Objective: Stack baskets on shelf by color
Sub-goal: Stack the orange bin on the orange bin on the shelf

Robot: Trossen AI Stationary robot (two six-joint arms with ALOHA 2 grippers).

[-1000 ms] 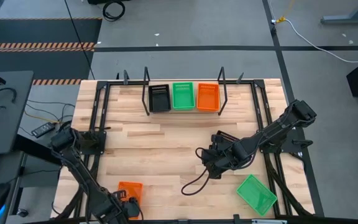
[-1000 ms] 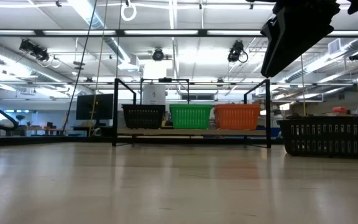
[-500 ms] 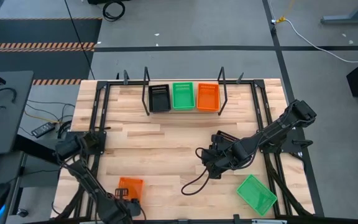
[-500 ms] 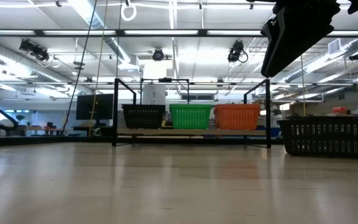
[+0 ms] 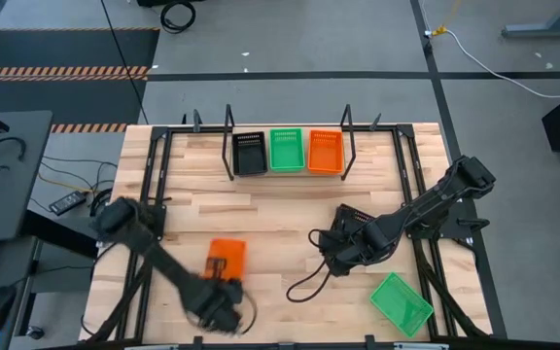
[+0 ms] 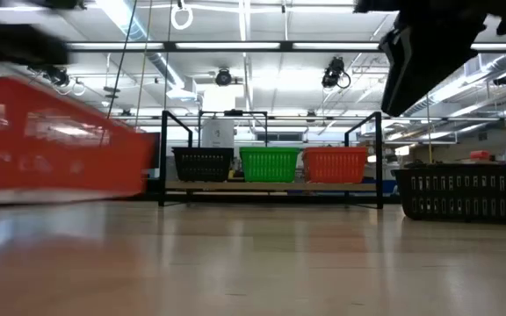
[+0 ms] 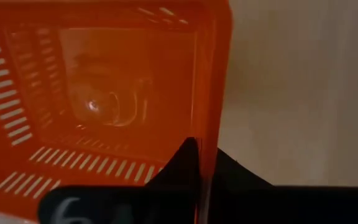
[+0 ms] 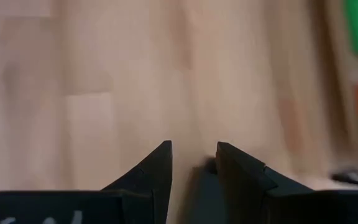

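The left gripper point(image 7: 199, 163) pinches the orange basket point(image 5: 227, 256) by its thin rim — light, bendy plastic. The right gripper point(image 8: 192, 155) is a little open, holding nothing I can see.

The wooden tabletop point(image 5: 280, 233) of pale butcher-block planks stands on a grey concrete floor point(image 5: 290, 97). Beyond the table's far edge, a black-and-orange hazard stripe point(image 5: 56, 71) runs across the floor beside a dark mat point(image 5: 56, 47). To the table's left sits a grey desk point(image 5: 3, 175). A white cable point(image 5: 513, 73) crosses the floor past the table's far right corner. Overhead, long fluorescent ceiling lights point(image 6: 235, 46) illuminate the open hall.
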